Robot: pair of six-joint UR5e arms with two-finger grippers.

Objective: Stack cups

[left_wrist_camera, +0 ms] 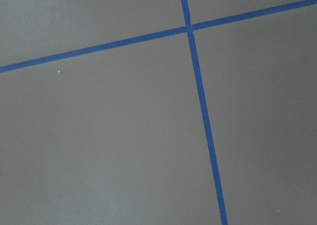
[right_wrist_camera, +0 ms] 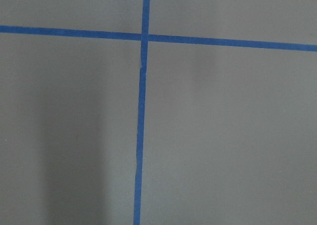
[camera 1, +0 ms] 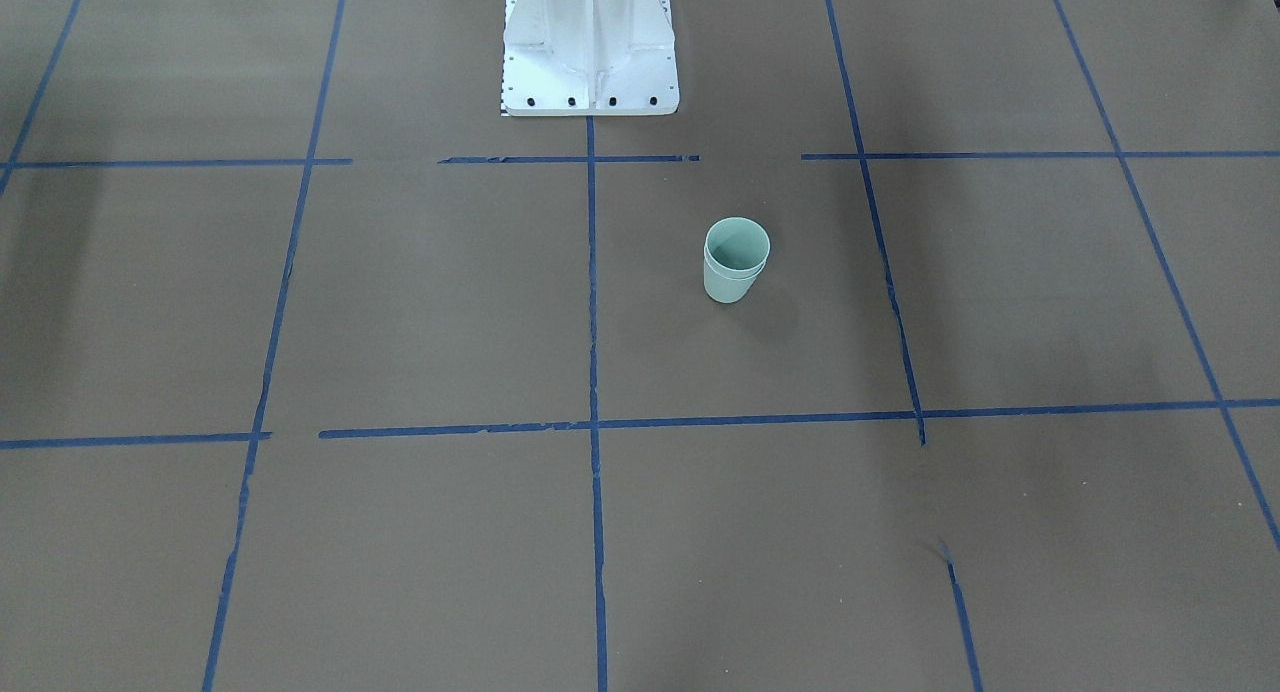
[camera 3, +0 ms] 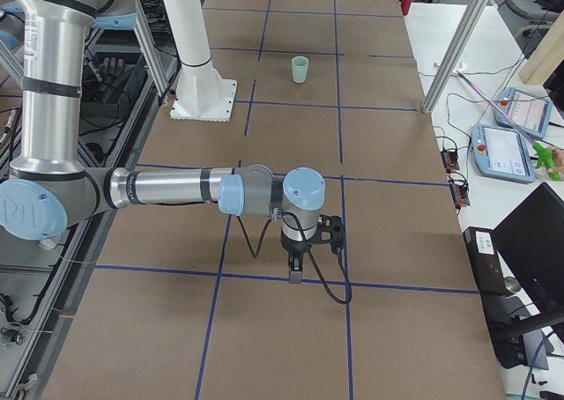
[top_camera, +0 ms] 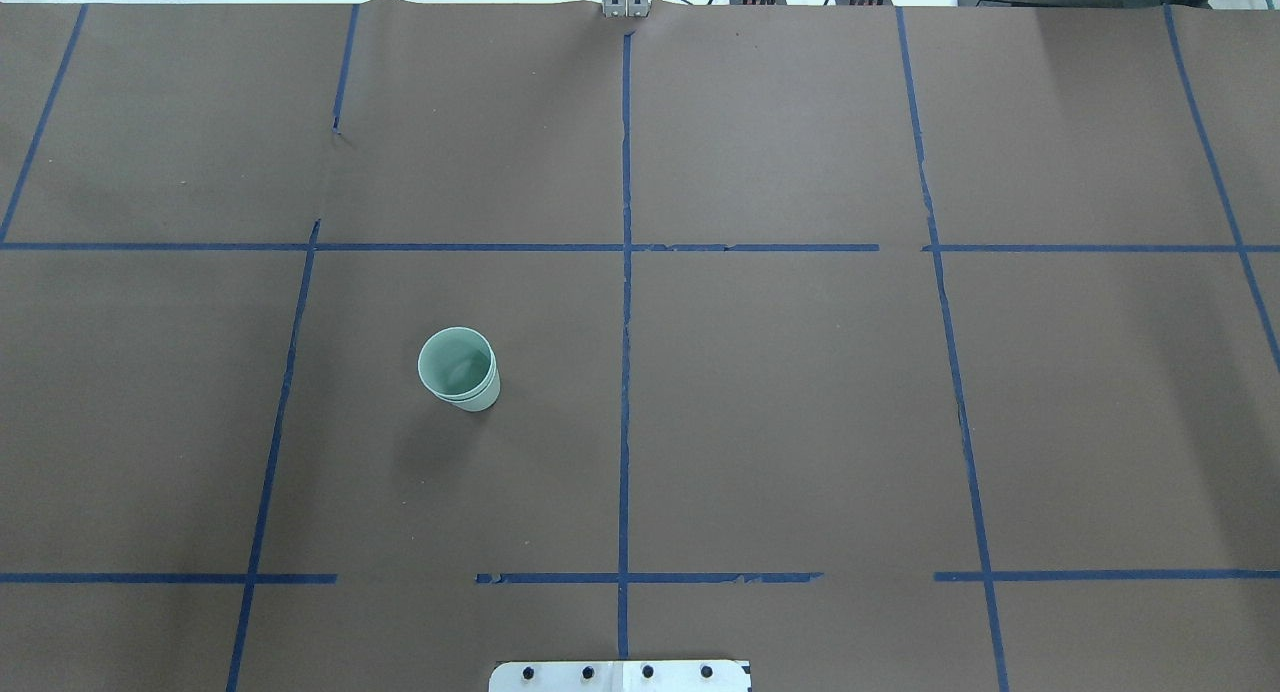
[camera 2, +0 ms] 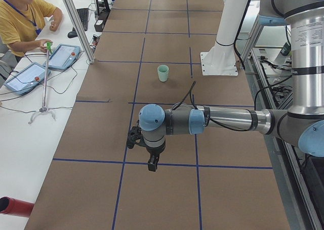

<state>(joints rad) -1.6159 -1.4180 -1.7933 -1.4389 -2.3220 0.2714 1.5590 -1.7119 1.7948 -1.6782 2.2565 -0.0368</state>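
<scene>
The two pale mint-green cups [camera 1: 737,262] stand upright as one stack, one nested inside the other with both rims showing, on the brown table. The stack also shows in the overhead view [top_camera: 458,369], the left side view [camera 2: 162,73] and the right side view [camera 3: 300,69]. My left gripper [camera 2: 152,164] hangs above the table, far from the cups, near the table's left end. My right gripper [camera 3: 294,272] hangs near the right end. I cannot tell whether either is open or shut. Both wrist views show only brown table and blue tape.
The white robot base [camera 1: 590,42] stands at the table's robot-side edge. Blue tape lines [top_camera: 625,322] divide the table into squares. An operator [camera 2: 20,17] sits beyond the long edge opposite the base with teach pendants [camera 2: 63,55].
</scene>
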